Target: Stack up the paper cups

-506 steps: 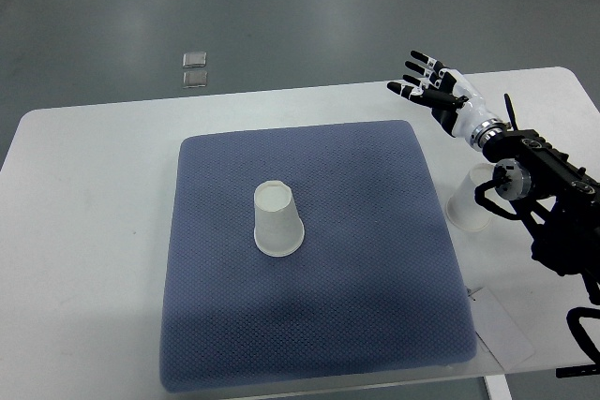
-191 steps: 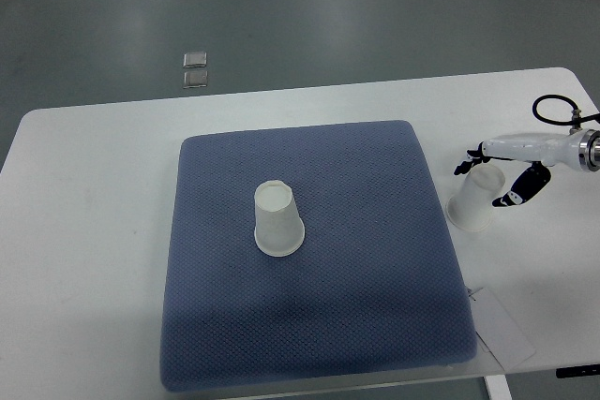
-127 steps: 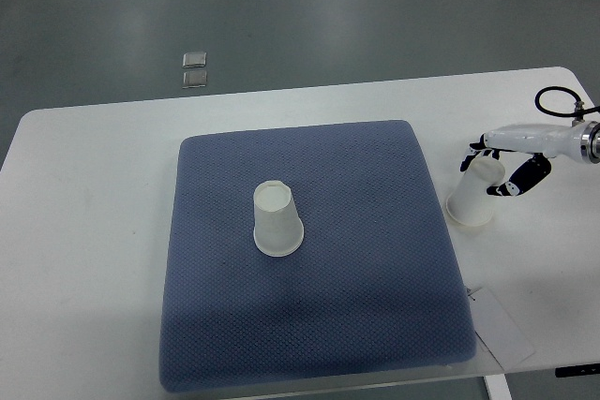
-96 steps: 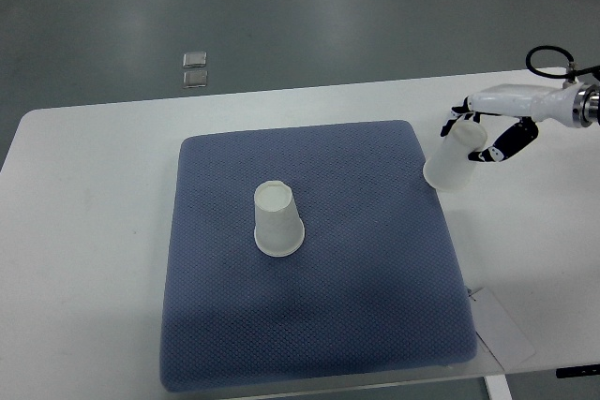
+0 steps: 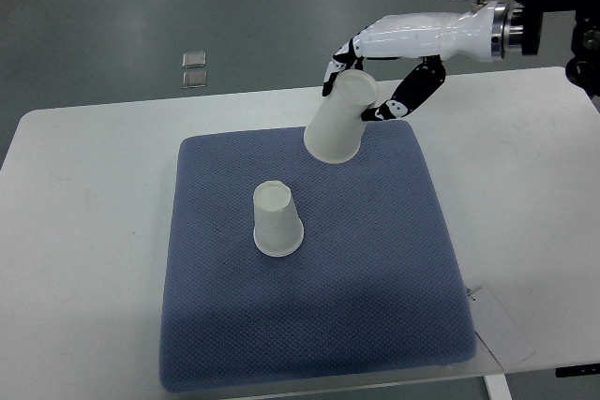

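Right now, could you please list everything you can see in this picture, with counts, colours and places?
held paper cup: one, white, upside down and tilted, lifted above the far right part of the mat.
standing paper cup: one, white, upside down, near the middle of the mat.
mat: one, dark blue, textured, lying on the middle of the table.
table: one, white, under the mat.
clear sheet: one, transparent, at the mat's near right corner on the table.
small square objects: two, pale grey, on the floor beyond the table's far left.
floor: grey-green.
right hand: one, white with black fingers, gripping the held paper cup; the arm enters from the upper right.
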You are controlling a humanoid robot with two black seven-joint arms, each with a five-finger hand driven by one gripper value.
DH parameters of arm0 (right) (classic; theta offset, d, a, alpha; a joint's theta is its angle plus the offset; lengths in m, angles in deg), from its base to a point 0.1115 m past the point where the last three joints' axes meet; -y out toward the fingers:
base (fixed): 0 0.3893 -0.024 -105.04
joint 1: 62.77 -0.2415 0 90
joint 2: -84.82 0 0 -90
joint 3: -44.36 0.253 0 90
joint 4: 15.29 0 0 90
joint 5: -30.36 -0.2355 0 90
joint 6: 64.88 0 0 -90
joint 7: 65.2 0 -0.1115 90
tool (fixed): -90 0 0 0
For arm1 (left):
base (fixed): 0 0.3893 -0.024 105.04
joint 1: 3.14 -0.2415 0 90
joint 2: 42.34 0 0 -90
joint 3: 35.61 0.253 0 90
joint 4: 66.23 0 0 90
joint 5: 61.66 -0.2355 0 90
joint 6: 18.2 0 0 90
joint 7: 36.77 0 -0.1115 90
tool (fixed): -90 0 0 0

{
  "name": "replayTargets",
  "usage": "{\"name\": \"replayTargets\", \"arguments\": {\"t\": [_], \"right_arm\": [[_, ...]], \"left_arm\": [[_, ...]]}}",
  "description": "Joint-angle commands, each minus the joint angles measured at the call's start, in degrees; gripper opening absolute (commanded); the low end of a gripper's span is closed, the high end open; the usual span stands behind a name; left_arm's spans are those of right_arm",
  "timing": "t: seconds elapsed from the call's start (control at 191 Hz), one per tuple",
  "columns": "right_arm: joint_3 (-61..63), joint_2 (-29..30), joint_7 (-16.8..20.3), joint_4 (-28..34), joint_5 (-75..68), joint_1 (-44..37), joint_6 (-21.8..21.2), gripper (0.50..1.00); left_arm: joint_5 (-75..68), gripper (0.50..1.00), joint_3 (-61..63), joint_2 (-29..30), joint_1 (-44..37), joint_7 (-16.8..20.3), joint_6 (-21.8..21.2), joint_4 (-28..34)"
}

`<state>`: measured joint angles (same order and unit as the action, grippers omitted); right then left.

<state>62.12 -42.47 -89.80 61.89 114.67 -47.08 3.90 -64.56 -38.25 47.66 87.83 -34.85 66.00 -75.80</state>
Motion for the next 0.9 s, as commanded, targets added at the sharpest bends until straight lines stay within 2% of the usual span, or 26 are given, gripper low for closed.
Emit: {"name": "replayTargets", "arguments": {"t": [0.0,0.162,0.33,0.895], "right_arm": [[-0.01,4.23,-0.01,0.16,-0.11,-1.71,-0.93,0.582],[-0.27,9.51,0.34,-0.63,-0.02,-3.82,-2.86,0.584],[-1.06,11.35,1.31,-0.81,0.77,-3.74,-4.88,0.596],[-4.4,14.61,2.19,-4.67,4.28,-3.12,-4.0,0.609]], "left_arm": [[0.0,1.0,0.0,0.0,0.0,0.02,0.0,0.0],[0.0,1.0,0.0,0.0,0.0,0.02,0.0,0.0],[0.0,1.0,0.0,0.0,0.09,0.02,0.0,0.0],[0.0,1.0,0.0,0.0,0.0,0.02,0.0,0.0]]}}
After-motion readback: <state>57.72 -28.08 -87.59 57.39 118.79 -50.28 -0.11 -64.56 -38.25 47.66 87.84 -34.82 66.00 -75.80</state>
